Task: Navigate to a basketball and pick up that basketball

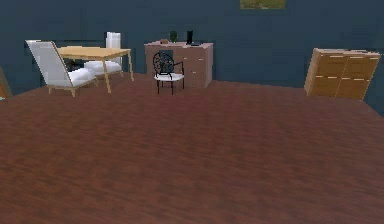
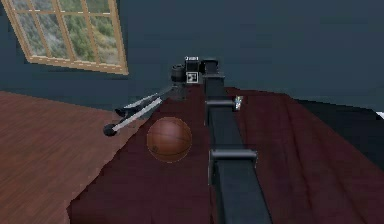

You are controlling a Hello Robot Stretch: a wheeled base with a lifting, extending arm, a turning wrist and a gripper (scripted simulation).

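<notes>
Item 1, basketball (image 2: pixel 169 139): a brownish-orange ball is showing in the arm side view, left of the arm (image 2: pixel 232 170) and just below the gripper (image 2: pixel 114 119) in the picture. Whether it is resting on the floor or hanging free cannot be told.

Item 2, gripper: its dark body is sitting left of the two small white squares (image 2: pixel 192 75), with its thin fingers (image 2: pixel 135 114) slanting down to the left, above the ball. It is holding nothing.

Item 3, window (image 2: pixel 70 35): a wood-framed window with greenery behind the panes is standing in the dark blue wall at the arm side view's upper left.

Item 4, furniture in the forward view, all lining the far blue wall (image 1: pixel 260 45):
- a wooden table (image 1: pixel 92 52) at the left, with one white chair (image 1: pixel 55 65) in front of it and a second white chair (image 1: pixel 112 55) behind it;
- a pale sideboard (image 1: pixel 195 60) near the middle, carrying a few small dark things (image 1: pixel 188 37);
- a black open-backed chair (image 1: pixel 168 70) standing just in front of the sideboard;
- a light wooden cabinet (image 1: pixel 342 72) at the right;
- a picture (image 1: pixel 262 4) hanging high on the wall, cut by the top edge.

Item 5, floor (image 1: pixel 190 150): reddish-brown boards are stretching from the near edge up to the furniture.

Item 6, markings: the white squares are bearing black marks, too small to read.
</notes>
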